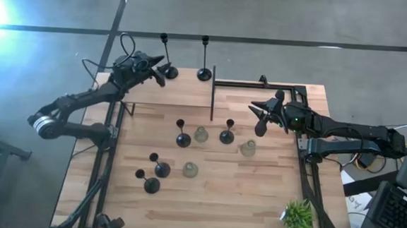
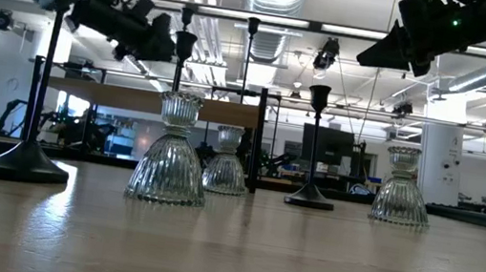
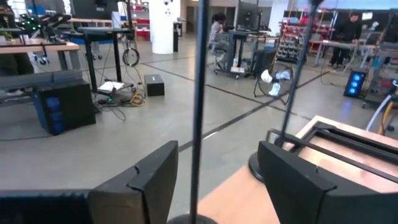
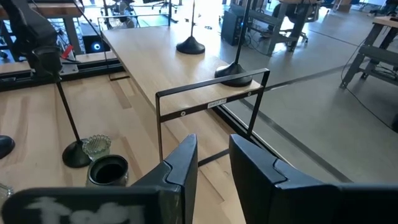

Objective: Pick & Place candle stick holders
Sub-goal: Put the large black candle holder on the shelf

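Tall black holder (image 3: 198,106) between left gripper (image 3: 214,180) fingers

Upright across counter (image 1: 255,202): two tall black holders (image 1: 204,74) at twelve o'clock, four short black holders (image 1: 183,139) and three glass holders (image 1: 190,170) mid-counter.

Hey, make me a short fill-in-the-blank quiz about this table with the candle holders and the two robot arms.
1. The left end effector has its fingers open on either side of a tall black candlestick's ____.
2. The number of clear glass candle holders on the table is ____.
3. The small potted plant stands near the table corner on the ____ arm's side.
4. The right end effector is holding ____.

Missing words: stem; three; right; nothing
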You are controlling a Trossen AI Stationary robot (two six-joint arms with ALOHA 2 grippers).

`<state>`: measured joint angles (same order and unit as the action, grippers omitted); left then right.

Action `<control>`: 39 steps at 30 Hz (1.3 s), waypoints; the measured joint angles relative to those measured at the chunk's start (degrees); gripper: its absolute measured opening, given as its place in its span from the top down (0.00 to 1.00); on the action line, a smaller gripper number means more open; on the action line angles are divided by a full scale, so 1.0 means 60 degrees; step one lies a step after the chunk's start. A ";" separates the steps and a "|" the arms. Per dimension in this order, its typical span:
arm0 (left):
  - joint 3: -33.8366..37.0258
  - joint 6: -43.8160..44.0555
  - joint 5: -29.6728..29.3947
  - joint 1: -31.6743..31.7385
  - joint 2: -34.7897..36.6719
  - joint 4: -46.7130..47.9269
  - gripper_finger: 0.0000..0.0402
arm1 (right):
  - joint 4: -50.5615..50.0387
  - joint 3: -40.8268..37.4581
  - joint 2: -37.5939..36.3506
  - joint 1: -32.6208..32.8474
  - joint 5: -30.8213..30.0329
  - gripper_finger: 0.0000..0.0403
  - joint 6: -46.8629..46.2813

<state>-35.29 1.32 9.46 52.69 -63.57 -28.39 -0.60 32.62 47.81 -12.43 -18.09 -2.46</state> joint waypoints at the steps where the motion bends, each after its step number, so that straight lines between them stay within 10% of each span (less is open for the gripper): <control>1: 0.0000 -0.0066 0.0023 0.0000 0.0283 0.0373 0.44 | 0.0000 0.0000 0.0000 0.0000 -0.0003 0.78 -0.0005; 11: -0.0007 -0.0526 0.1703 0.0000 0.3186 0.4307 0.44 | 0.0007 -0.0011 -0.0004 0.0000 0.0000 0.83 -0.0022; 26: -0.0007 -0.1029 0.8333 -0.0159 0.5322 0.9096 0.45 | 0.0022 -0.0011 -0.0004 0.0000 0.0000 0.79 -0.0064; 39: 0.0045 -0.1363 0.7938 -0.0457 0.6694 1.3918 0.48 | 0.0011 -0.0011 -0.0004 0.0007 0.0011 0.83 -0.0098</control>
<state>-35.02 -6.85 57.09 49.94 -23.40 55.12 -0.54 32.56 47.79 -12.38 -18.02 -3.05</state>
